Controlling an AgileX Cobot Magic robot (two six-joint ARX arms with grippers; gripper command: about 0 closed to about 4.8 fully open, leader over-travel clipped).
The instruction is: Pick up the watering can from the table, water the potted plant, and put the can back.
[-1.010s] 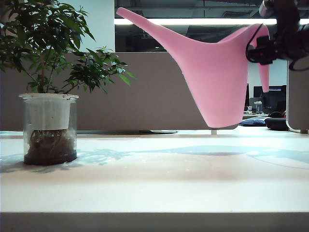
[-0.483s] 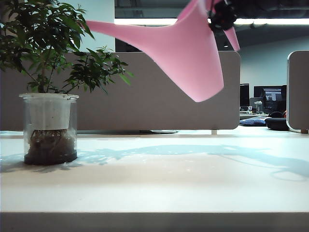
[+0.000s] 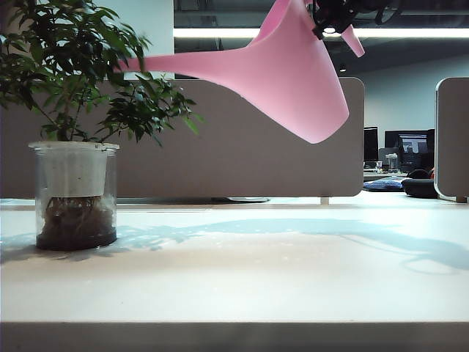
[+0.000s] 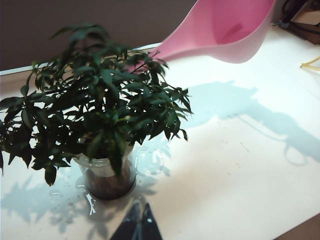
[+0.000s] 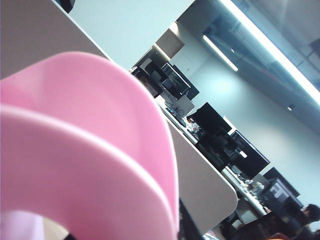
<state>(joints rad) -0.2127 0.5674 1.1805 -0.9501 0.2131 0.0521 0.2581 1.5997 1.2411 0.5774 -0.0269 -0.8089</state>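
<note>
The pink watering can (image 3: 293, 81) hangs high over the table (image 3: 256, 279), tipped so its long spout runs almost level to the left and ends among the leaves. My right gripper (image 3: 331, 20) is shut on its thin handle at the top of the exterior view. The right wrist view is partly filled by the watering can (image 5: 90, 150). The potted plant (image 3: 73, 191) stands at the left in its clear pot. In the left wrist view my left gripper (image 4: 140, 218) is shut and empty, high over the table close to the potted plant (image 4: 100, 115), with the watering can (image 4: 220, 30) beyond it.
Grey-beige partition panels (image 3: 242, 147) close off the back of the table, with office desks and monitors (image 3: 410, 147) beyond. Wet patches (image 4: 92, 202) glisten round the pot. The table's thick front edge (image 3: 234, 334) runs along the near side.
The right gripper carried the can up and to the left. The can tipped over, so the spout dropped from pointing upward to lying nearly level in the leaves.
</note>
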